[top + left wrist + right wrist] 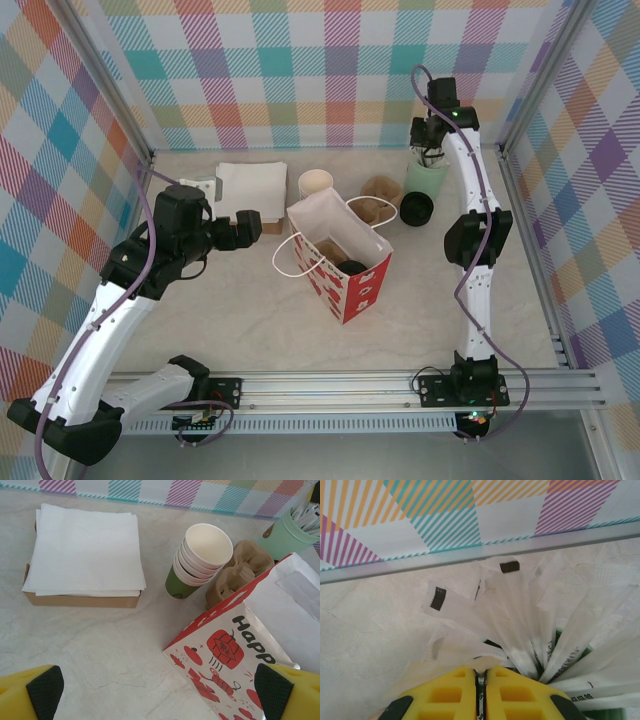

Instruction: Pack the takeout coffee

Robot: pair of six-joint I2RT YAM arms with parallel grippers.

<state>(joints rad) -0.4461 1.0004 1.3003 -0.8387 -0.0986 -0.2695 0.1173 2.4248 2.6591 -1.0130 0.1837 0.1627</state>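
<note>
Right now the right jaws are at the back of the counter (250, 330), over the pale-mint cup (428, 180) full of white sticks (520, 610). They are squeezed almost flat together, and one thin white stick looks pinched between them. So the step in hand seems to be picking a stick to go with the drink.

The left jaws are spread as wide as can be and hold nothing. They hang high over the counter, close by the red-and-white paper bag (280, 605).

A stack of black lids stands on the counter between the paper bag and the pale-mint cup, near the brown cup carrier (380, 190). The takeout coffee is already in the bag. Its brown carrier and dark lid can be seen inside the bag.

Next, I think, the right jaws should lift the stick straight up so the others stay in the cup. Then they should carry it over the open top of the bag and let go. The coffee must stay upright so it does not spill.
</note>
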